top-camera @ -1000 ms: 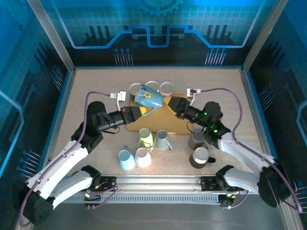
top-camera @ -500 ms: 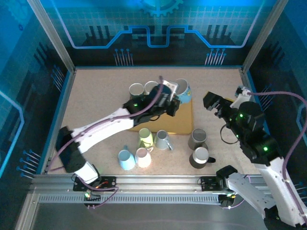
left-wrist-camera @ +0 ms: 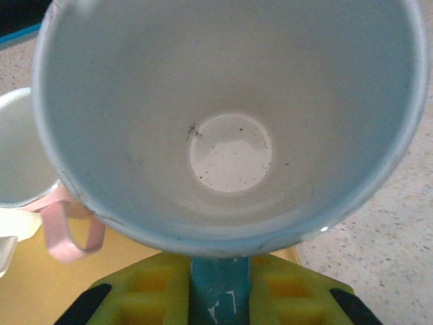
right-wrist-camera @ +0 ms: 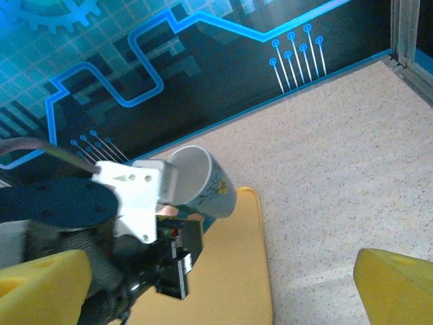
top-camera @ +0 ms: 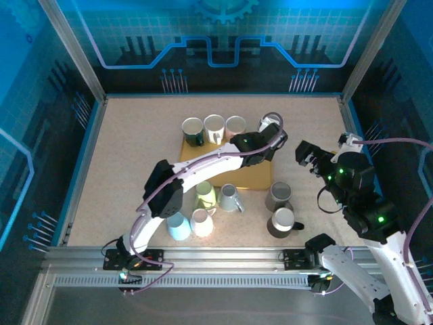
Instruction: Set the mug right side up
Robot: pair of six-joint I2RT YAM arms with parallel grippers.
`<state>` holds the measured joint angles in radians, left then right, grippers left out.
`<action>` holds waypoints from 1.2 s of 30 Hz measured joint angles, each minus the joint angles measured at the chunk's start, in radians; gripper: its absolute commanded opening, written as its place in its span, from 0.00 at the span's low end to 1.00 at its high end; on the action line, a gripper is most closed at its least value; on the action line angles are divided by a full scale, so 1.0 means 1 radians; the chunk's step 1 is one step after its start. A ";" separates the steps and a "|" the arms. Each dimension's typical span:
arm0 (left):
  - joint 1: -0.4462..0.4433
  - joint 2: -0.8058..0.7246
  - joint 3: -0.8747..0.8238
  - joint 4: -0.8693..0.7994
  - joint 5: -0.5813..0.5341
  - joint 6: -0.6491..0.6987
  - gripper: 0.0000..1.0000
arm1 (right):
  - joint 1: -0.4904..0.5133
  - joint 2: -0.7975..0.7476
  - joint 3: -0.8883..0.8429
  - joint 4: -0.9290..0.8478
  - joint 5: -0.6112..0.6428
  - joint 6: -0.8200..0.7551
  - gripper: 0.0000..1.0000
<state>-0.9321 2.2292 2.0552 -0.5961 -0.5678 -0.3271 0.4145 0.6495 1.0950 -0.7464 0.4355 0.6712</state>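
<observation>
The blue mug (right-wrist-camera: 215,184) with yellow flower print hangs tilted at the far right corner of the yellow tray (right-wrist-camera: 233,274), its white mouth facing up and left. My left gripper (left-wrist-camera: 220,274) is shut on the mug's teal handle (left-wrist-camera: 220,288), and I look straight into the mug's pale inside (left-wrist-camera: 230,122). From above, the left gripper (top-camera: 262,142) reaches across the tray (top-camera: 254,177). I cannot tell whether the mug's base touches the tray. My right gripper (top-camera: 308,154) stands open to the right of the tray, with nothing between its yellow fingers (right-wrist-camera: 396,288).
Three upright mugs (top-camera: 214,126) stand along the tray's back edge; one with a pink handle (left-wrist-camera: 64,230) is close beside the held mug. Several mugs (top-camera: 206,196) stand in front of the tray, two dark ones (top-camera: 279,198) near the right arm.
The left arm has swung right, carrying the mug from mid-tray to the far right corner. The right arm has drawn back to the right, away from the mug.
</observation>
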 measured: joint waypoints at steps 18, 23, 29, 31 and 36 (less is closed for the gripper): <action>0.053 0.192 0.068 -0.027 -0.004 -0.094 0.04 | -0.002 -0.007 -0.088 0.021 -0.077 -0.029 1.00; 0.071 0.230 0.116 -0.027 -0.005 -0.093 0.13 | -0.002 -0.002 -0.097 0.026 -0.089 -0.030 1.00; 0.086 0.271 0.172 -0.018 -0.005 -0.092 0.34 | -0.002 0.004 -0.101 0.035 -0.105 -0.040 1.00; 0.090 0.272 0.178 -0.010 -0.004 -0.097 0.43 | -0.002 0.006 -0.101 0.040 -0.110 -0.042 1.00; 0.093 0.272 0.180 0.003 -0.004 -0.094 0.46 | -0.002 0.007 -0.101 0.055 -0.134 -0.045 1.00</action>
<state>-0.8387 2.5011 2.2353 -0.5930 -0.5716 -0.4213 0.4126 0.6567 0.9936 -0.6918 0.3019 0.6266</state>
